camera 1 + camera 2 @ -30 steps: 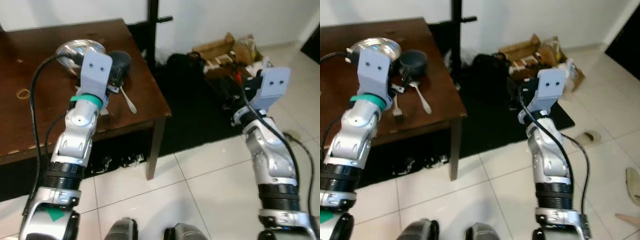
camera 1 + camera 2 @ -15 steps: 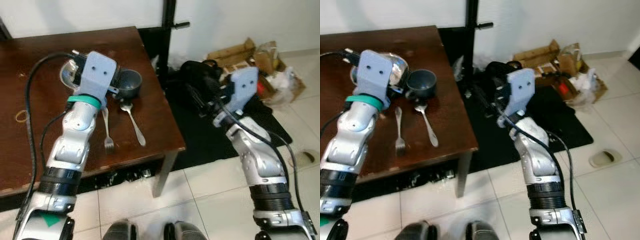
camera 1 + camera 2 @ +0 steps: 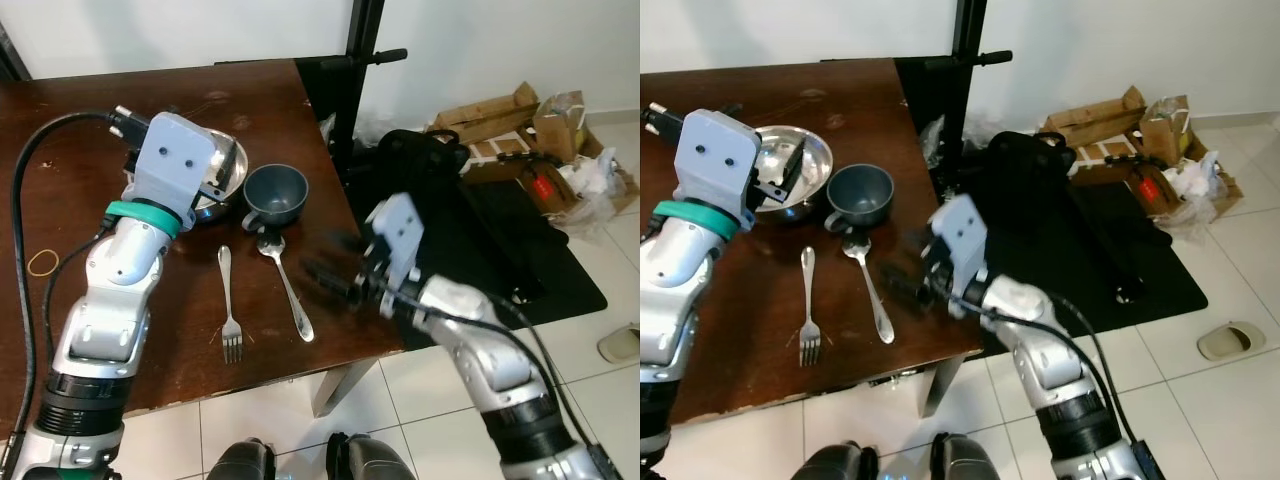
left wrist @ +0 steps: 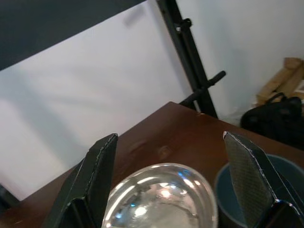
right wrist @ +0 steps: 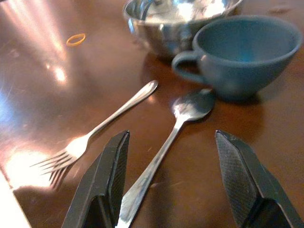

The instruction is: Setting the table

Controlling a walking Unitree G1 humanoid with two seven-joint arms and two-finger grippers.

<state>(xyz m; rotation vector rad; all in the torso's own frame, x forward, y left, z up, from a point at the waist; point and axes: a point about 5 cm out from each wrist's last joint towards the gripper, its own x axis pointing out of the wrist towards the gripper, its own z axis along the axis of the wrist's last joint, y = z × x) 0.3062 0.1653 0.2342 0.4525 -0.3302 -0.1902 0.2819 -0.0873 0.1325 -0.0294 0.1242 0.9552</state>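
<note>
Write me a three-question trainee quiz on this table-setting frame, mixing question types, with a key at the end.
1. True or false: the fork and the spoon lie side by side on the brown table.
2. Which item touches, or nearly touches, the metal bowl?
A. the blue cup
B. the rubber band
C. the black bag on the floor
3. Fill in: the open right tool points at the handle of the ____.

Key:
1. True; they lie apart, the fork's handle toward the bowl and the spoon's head toward the cup.
2. A; the cup stands right beside the bowl, under the open left tool.
3. Spoon; its handle runs between the fingers in the right wrist view.
</note>
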